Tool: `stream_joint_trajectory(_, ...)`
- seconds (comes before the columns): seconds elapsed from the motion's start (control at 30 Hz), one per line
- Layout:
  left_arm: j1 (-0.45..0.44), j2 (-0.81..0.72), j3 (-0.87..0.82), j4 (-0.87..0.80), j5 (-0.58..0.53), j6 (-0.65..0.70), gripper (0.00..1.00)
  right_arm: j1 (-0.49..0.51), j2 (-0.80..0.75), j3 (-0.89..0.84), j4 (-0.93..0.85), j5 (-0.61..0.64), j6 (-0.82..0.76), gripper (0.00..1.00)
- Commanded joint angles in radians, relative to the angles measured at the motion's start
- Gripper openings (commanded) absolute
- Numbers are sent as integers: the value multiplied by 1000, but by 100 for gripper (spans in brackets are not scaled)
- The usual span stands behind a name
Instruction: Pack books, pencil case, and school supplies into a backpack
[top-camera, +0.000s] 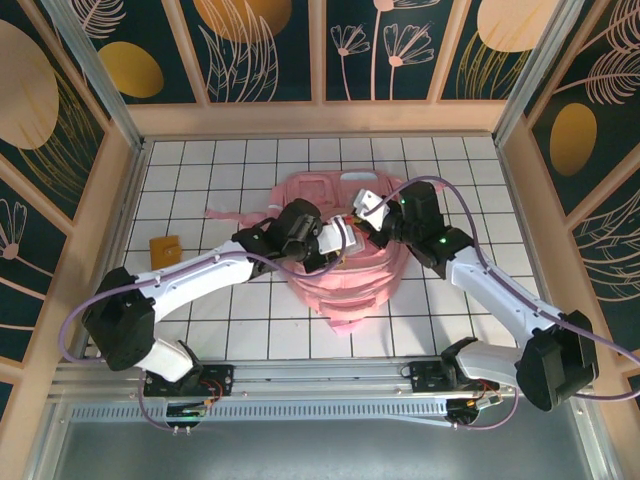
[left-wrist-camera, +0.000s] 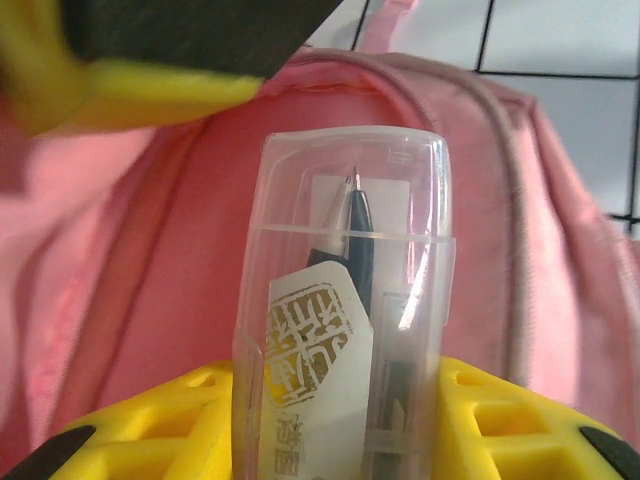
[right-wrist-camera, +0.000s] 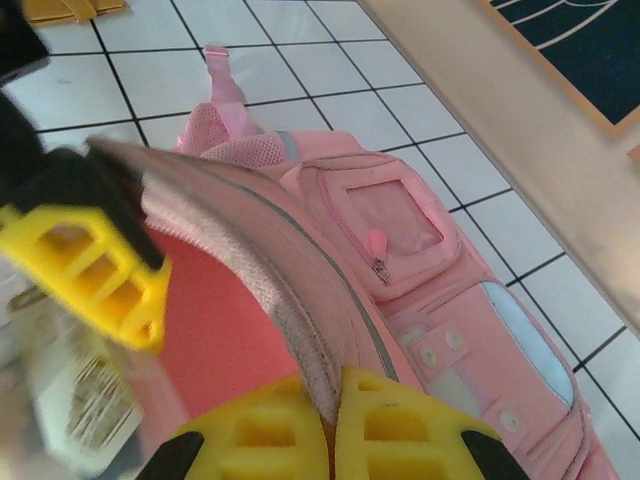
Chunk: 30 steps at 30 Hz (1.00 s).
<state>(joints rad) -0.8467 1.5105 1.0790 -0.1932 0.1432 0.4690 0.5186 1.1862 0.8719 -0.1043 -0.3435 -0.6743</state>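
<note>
**Left gripper (left-wrist-camera: 340, 425) pinches the clear pencil case (left-wrist-camera: 345, 300) at the backpack (left-wrist-camera: 140, 260)**

The left gripper has its two yellow fingers (left-wrist-camera: 150, 425) squeezing the pencil case from both sides. The case sticks out past the fingers. Its round end points at the pink backpack, close over the bag's open mouth. A dark pen (left-wrist-camera: 360, 235) lies inside the case.

The right gripper (right-wrist-camera: 330, 400) is pressed together on the backpack rim (right-wrist-camera: 280, 300), pinching the grey edge. The orange pad (top-camera: 165, 247) lies on the white table (top-camera: 200, 170), well apart from the bag, on the left.

The bottom of the case is cut off. The gold marks on its label (left-wrist-camera: 315, 350) are too hard to read. From above, both arms cover the middle of the backpack, so the inside of the bag is hidden. In the right wrist view the case is only a blur at the left edge.
</note>
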Motion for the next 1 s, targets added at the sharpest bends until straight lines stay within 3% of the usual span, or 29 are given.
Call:
stream_joint_trajectory(0.0, 69, 8, 34, 64, -53, 136, 21, -2, -64, 15, 87, -101, 3, 0)
stream_joint_trajectory(0.13, 74, 20, 25, 83, 20, 277, 21, -3, -69, 7, 97, -107, 10, 0)
stream_joint_trajectory(0.3, 74, 102, 107, 9, 64, 325, 25, -4, -57, 10, 100, -124, 25, 0)
stream_joint_trajectory(0.53, 75, 80, 83, 168, 79, 383, 24, -33, -46, -25, 132, -163, 53, 0)
stream_joint_trajectory(0.73, 82, 74, -9, 303, -25, 555, 25, -62, -35, -4, 87, -250, 87, 0)
stream_joint_trajectory(0.97, 97, 120, 11, 379, -51, 529, 29, -62, -30, 7, 52, -272, 94, 0)
